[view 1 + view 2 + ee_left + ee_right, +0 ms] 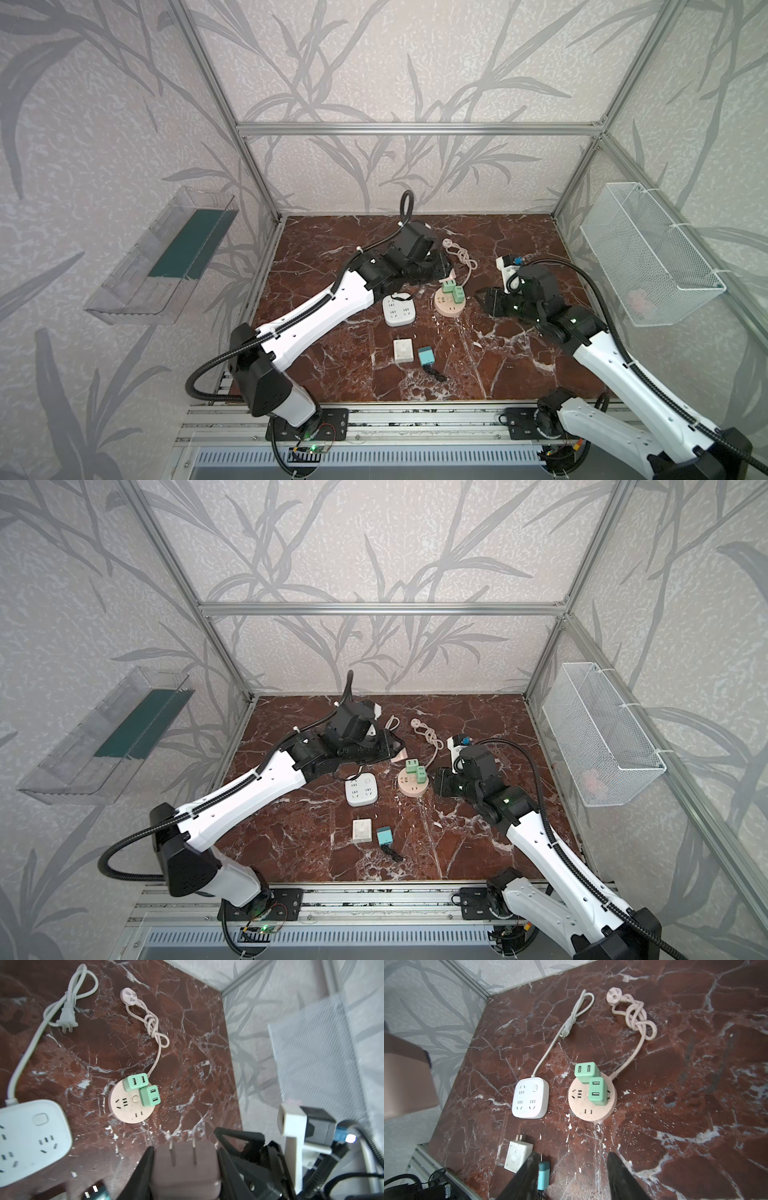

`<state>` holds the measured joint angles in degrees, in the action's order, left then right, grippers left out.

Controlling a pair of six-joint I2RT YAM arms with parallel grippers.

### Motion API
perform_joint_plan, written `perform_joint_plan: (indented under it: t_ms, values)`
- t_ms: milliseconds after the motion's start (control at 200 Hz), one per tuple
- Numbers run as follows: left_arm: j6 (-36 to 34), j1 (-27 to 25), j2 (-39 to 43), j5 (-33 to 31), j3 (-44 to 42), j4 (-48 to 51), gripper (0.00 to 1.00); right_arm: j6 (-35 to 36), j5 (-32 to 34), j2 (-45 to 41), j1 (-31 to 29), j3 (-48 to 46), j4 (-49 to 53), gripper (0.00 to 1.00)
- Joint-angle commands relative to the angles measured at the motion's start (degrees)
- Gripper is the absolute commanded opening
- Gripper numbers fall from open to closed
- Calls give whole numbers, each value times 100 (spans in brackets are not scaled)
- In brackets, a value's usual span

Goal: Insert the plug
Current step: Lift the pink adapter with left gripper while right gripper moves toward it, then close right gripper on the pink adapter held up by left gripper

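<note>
Left claw [185, 1150] grips a pink plug [182, 1174], prongs out; right claw [573, 1156] gapes empty near the round socket [579, 1106].

Both arms: white shells [328, 307] w/ black joints [266, 374], ribbed black cables [190, 384], green LEDs [573, 320].

so the white square power strip [399, 310] sits just left of the round pink socket hub [444, 308] with two green cube chargers [458, 294] on it, flat white adapter [403, 350] and teal adapter [426, 356] in front
</note>
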<state>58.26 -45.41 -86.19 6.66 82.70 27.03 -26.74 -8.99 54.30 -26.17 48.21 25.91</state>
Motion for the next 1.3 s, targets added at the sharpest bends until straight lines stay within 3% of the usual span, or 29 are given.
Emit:
perform_joint_plan:
  t_ms: [0,80,175,465,675,825,1055,1295]
  values:
    - [2030,294,321,-116,-908,-1379,0,41,-410,-77,-18,-47,-844,53]
    - [2981,354,685,-226,-1712,-2650,0,20,-436,-141,-130,-330,-1583,53]
    - [3618,357,922,-404,-2159,-3219,0,69,-209,-257,-439,-815,-2759,52]
    - [4737,357,1360,-821,-2766,-4417,0,275,1025,12,-1379,-1643,-5617,51]
    - [4900,355,1138,-337,-2800,-5208,0,496,956,572,-1580,-1753,-7305,51]
    - [4910,357,1019,-61,-2812,-5486,0,913,1053,680,-1754,-1594,-7334,51]
    - [4854,356,929,239,-2754,-5686,0,1909,1692,568,-2006,-1243,-6510,47]
    - [4742,350,776,541,-2636,-5807,0,2359,1947,541,-2003,-1081,-6299,47]
